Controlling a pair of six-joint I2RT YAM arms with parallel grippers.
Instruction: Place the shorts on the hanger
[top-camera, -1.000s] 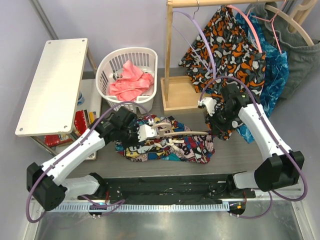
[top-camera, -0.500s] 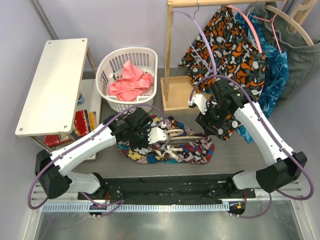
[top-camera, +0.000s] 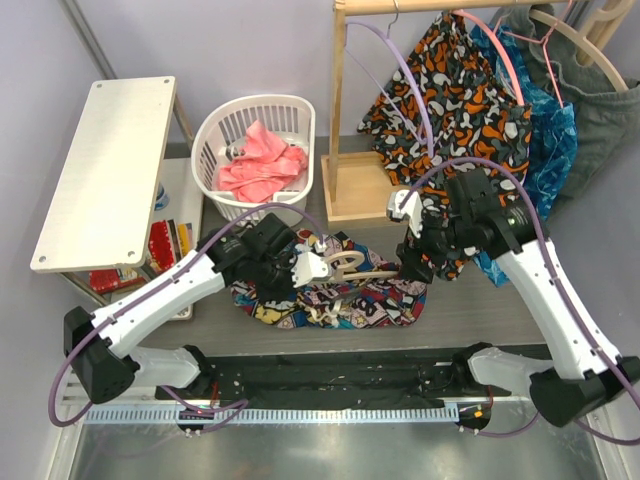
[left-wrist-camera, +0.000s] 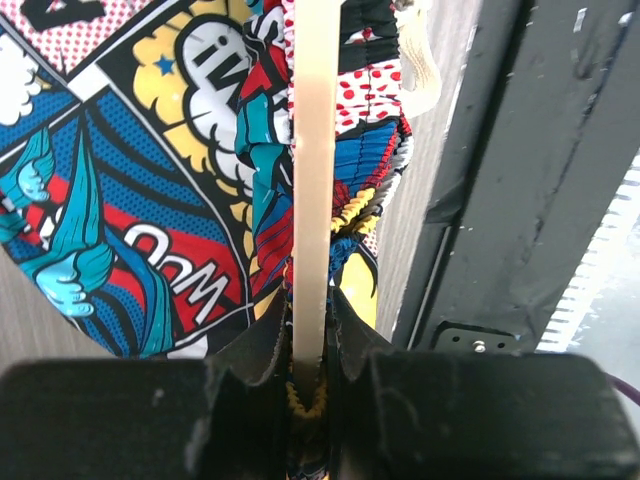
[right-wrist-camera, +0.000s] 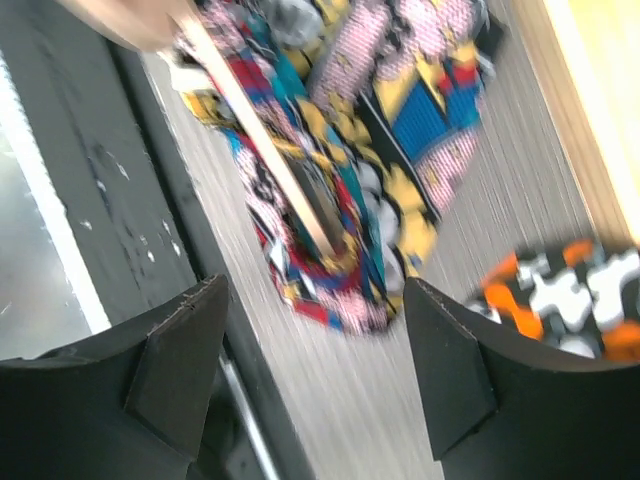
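Beige hanger (top-camera: 352, 270) sat pinched by its bar in our left gripper (left-wrist-camera: 312, 372), held up over the table with its end in the waist of the shorts (top-camera: 372, 300) — our right gripper (right-wrist-camera: 312, 290) hung wide open and empty above their right end.

— What kind of place is this?
— A robot lab arranged as a laundry corner: arms (top-camera: 160, 300) bolted to a table (top-camera: 460, 305), white basket (top-camera: 255, 99), wooden clothes rail (top-camera: 339, 100), plain walls (top-camera: 200, 40)

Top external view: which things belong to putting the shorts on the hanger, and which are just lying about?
Job: shorts, wooden hanger, left gripper holding it.
Lying about: white basket, pink cloth, orange-black garment, white shelf.
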